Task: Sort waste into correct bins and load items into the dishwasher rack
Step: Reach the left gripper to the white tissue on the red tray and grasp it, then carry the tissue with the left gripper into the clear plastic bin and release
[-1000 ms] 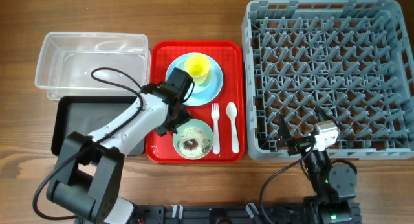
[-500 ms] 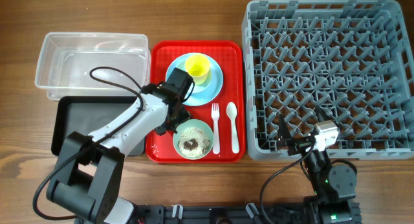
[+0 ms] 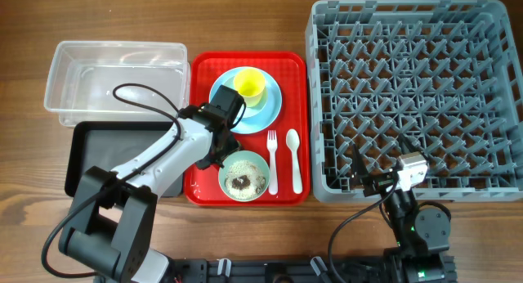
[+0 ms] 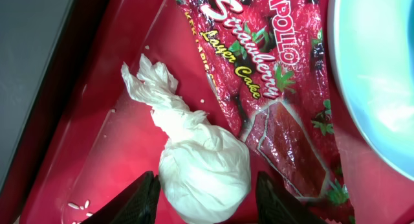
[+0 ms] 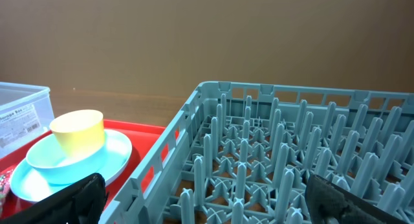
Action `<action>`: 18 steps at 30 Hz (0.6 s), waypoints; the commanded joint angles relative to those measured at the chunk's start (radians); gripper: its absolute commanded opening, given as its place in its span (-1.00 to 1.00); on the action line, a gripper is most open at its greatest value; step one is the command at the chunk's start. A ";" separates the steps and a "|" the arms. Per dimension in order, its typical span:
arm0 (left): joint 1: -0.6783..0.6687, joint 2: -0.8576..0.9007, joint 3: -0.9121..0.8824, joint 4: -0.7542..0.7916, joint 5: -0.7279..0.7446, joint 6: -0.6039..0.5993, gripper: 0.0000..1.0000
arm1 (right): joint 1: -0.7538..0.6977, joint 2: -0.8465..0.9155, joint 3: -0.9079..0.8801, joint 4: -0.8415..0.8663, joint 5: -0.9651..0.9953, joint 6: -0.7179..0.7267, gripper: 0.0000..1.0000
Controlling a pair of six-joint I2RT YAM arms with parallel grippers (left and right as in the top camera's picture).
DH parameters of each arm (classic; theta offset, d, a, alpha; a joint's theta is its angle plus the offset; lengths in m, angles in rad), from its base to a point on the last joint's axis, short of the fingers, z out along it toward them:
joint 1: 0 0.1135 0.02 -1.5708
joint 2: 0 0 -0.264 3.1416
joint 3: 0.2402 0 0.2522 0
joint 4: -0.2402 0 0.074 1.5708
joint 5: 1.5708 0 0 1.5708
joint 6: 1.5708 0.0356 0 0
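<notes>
While your left gripper is straddling the tissue wad on the red tray (just beside the snack wrapper), its jaws are standing half apart; whether they are pinching it, you cannot tell. Your right gripper is hanging wide and empty at the dishwasher rack.

Red serving tray flat on brown wooden table; plain brown backdrop, perhaps a board, beyond.
</notes>
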 commanded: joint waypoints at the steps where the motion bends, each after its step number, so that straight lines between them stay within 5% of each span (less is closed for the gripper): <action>1: -0.003 0.008 -0.011 -0.001 -0.039 -0.012 -0.03 | -0.005 -0.006 -0.001 0.006 -0.012 -0.005 0.99; 18: -0.003 0.008 -0.074 0.057 -0.063 -0.013 -0.20 | -0.005 -0.006 -0.001 0.006 -0.012 -0.005 0.99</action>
